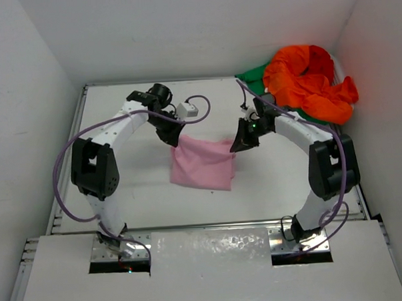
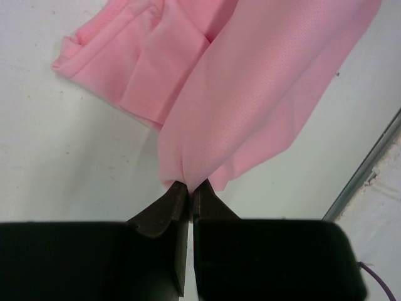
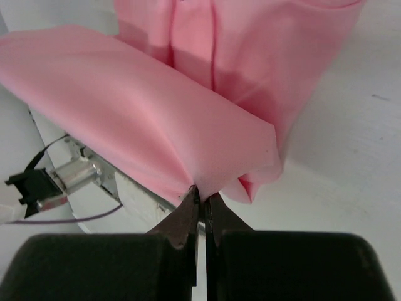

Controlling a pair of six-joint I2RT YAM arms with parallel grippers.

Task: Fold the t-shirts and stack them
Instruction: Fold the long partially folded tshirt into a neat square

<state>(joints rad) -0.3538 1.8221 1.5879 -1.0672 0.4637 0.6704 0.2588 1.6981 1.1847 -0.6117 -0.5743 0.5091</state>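
Note:
A pink t-shirt (image 1: 203,162) hangs partly folded over the middle of the table, its far edge lifted and its near part resting on the surface. My left gripper (image 1: 173,140) is shut on its far-left corner (image 2: 188,179). My right gripper (image 1: 239,145) is shut on the far-right corner (image 3: 203,188). In both wrist views the pink cloth (image 2: 250,94) (image 3: 156,119) fans out from the closed fingertips. An orange t-shirt (image 1: 308,79) lies bunched in the far right corner on top of a green one (image 1: 254,73), with a bit of red cloth (image 1: 325,60) showing in the heap.
White walls close in the table on the left, far and right sides. A metal rail (image 1: 211,225) runs along the table's near edge, and another (image 2: 369,169) shows in the left wrist view. Purple cables (image 1: 65,163) loop off both arms.

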